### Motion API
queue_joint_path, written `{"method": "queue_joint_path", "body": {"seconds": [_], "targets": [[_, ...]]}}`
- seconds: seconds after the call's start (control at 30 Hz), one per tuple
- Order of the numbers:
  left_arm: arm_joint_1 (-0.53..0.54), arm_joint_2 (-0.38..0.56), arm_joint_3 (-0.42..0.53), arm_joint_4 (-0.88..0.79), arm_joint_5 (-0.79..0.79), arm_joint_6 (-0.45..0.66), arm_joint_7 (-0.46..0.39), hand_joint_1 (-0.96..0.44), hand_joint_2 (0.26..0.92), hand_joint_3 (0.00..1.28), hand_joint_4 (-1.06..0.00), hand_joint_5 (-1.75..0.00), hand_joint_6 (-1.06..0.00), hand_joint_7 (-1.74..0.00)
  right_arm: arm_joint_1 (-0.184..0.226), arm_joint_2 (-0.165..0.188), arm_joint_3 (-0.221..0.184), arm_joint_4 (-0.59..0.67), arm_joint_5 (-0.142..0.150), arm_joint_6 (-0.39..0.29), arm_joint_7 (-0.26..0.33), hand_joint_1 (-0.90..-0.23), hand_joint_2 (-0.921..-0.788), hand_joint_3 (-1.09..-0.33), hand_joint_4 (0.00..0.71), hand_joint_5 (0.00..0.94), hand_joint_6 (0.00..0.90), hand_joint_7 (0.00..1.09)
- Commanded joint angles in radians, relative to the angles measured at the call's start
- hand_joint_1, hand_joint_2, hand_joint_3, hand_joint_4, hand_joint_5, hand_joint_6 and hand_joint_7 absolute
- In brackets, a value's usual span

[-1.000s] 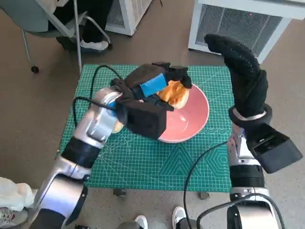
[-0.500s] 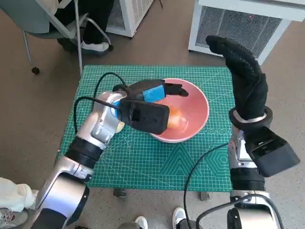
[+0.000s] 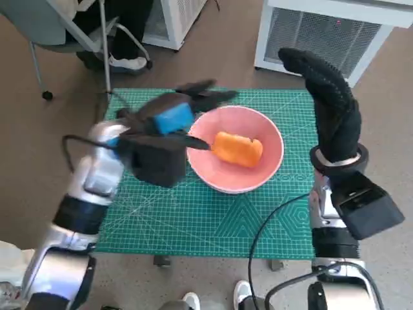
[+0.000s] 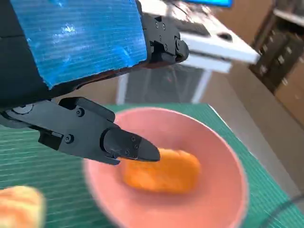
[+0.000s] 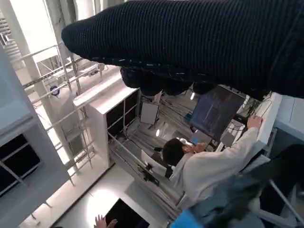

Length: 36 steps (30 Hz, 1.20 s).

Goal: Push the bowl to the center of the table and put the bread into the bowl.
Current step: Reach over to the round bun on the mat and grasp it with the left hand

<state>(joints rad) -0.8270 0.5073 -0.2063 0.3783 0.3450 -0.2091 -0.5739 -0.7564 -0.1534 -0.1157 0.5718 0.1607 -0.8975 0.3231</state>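
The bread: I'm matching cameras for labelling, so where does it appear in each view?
Head view: the bread lies inside the pink bowl, near picture center.
Left wrist view: the bread lies in the bowl, beyond the left hand's fingers.
Right wrist view: not in it.
Shared landmark: the pink bowl.

Blurring badly in the left wrist view: bread (image 4: pixel 164 169) in the bowl (image 4: pixel 223 199), just past the left hand (image 4: pixel 76 61). Cutting off at the frame edge beside that hand: a second pale bread-like lump (image 4: pixel 19 209). Hiding its fingers in the right wrist view: right hand (image 5: pixel 199 42).
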Motion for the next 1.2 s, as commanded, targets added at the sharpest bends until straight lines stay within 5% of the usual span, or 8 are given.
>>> {"method": "queue_joint_path", "body": {"seconds": [0.03,0.47,1.2], "targets": [[0.040,0.064,0.050,-0.014,-0.023,-0.010,0.011,-0.47,0.921,0.06,-0.05,-0.02,-0.24,-0.02,0.024,0.003,0.004,0.002,0.018,0.014,0.011,-0.535,-0.921,-0.883,-0.001,0.436,-0.001,0.50],[0.106,0.149,0.099,0.019,-0.006,0.046,0.034,-0.44,0.916,0.03,-0.11,-0.02,-0.28,-0.05,0.016,0.000,0.006,0.008,0.046,0.019,0.034,-0.539,-0.921,-0.886,-0.001,0.441,-0.001,0.50],[0.060,0.103,-0.023,0.239,0.087,0.123,0.055,-0.36,0.880,0.00,-0.20,-0.02,-0.36,-0.08,-0.005,0.000,-0.002,0.051,0.103,0.028,0.108,-0.534,-0.921,-0.864,-0.001,0.456,-0.001,0.50]]}}
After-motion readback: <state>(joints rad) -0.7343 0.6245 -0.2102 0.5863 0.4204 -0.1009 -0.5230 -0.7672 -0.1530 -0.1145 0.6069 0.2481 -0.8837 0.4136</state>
